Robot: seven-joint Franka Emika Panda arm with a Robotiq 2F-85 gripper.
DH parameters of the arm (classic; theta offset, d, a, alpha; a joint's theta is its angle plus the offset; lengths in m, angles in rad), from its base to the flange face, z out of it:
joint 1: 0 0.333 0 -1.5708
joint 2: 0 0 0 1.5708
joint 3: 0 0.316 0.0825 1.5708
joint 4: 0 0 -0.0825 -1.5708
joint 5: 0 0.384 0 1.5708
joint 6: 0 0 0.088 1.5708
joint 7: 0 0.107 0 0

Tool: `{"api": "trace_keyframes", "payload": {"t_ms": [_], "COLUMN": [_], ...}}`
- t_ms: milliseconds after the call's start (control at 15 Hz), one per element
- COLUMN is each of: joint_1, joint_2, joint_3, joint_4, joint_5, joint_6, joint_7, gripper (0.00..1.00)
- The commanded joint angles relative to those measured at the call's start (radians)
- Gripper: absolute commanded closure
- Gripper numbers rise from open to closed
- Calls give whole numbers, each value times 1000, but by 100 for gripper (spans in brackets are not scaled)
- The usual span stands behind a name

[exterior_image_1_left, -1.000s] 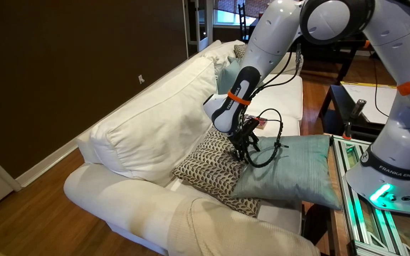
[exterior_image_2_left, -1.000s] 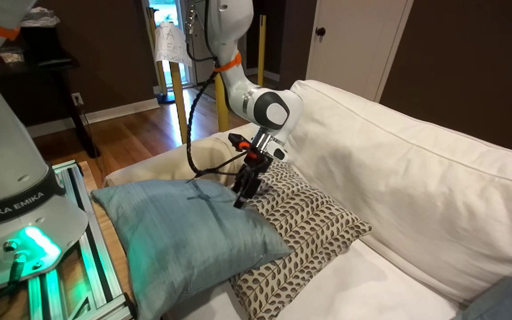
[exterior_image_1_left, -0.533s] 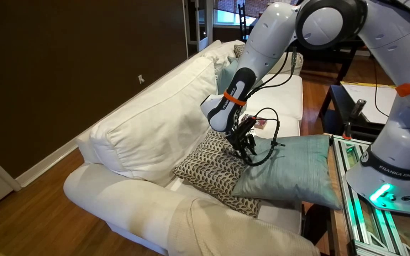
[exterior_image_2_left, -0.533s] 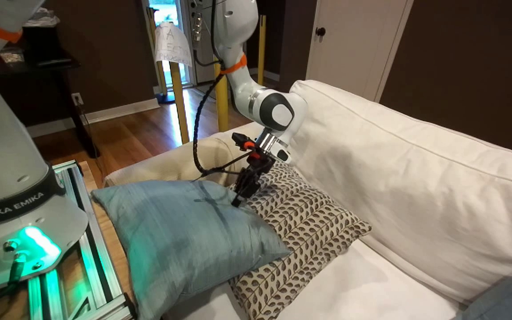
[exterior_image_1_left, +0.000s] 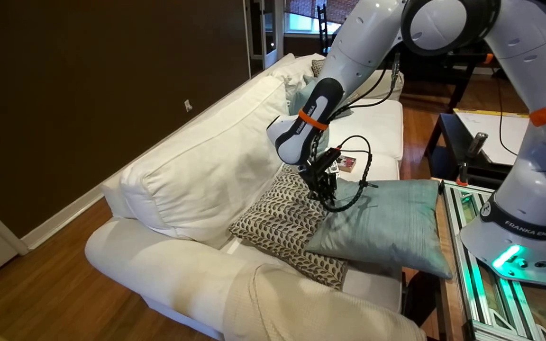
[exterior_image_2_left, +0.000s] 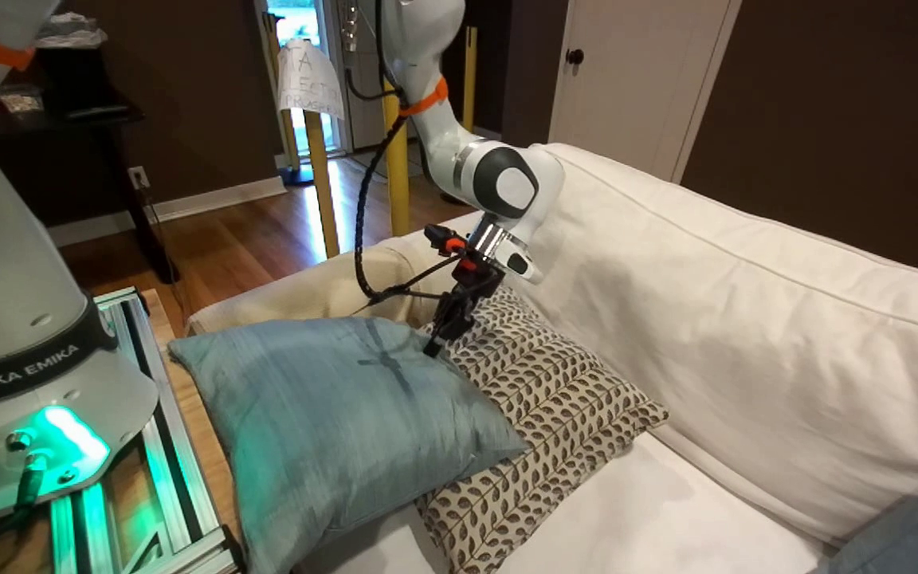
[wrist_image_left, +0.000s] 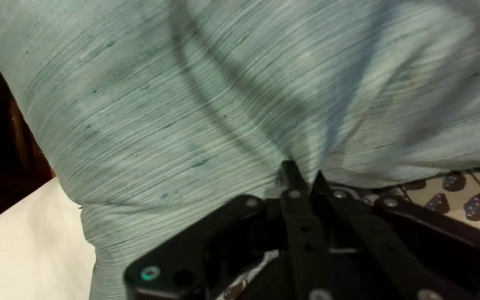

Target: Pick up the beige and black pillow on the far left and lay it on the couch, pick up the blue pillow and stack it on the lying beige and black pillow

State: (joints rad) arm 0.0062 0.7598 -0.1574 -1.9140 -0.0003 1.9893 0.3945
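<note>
Mid-stack: pinching the blue pillow (exterior_image_2_left: pixel 339 422) near its edge, with fingers (wrist_image_left: pixel 300 216) closed on the fabric.
Can count the beige and black pillow (exterior_image_2_left: pixel 566 399) as laid on the couch (exterior_image_2_left: pixel 746 319); still need to bring the blue one fully over it. Overlapping only partly, jutting past the front of the seat (exterior_image_2_left: pixel 666 510) to the table (exterior_image_1_left: pixel 452 303) edge. Expect tight room by back cushion (exterior_image_1_left: pixel 221 147) and armrest (exterior_image_1_left: pixel 173 265); likely roomier along the seat.

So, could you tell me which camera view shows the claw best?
The wrist view: the claw is large there, pinching a fold of the blue pillow. Both exterior views show it small and dark, its pinch unclear.
</note>
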Motion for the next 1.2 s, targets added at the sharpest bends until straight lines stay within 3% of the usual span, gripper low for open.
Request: {"api": "trace_keyframes", "payload": {"t_ms": [0, 600, 1133], "joint_1": [29, 65, 53], "joint_2": [-118, -324, -420], "joint_3": [-20, -21, 0], "joint_4": [-70, -108, -90], "joint_5": [-49, -217, -270], "joint_6": [-5, -79, -115], "joint_7": [11, 69, 59], "gripper": [98, 98, 98]}}
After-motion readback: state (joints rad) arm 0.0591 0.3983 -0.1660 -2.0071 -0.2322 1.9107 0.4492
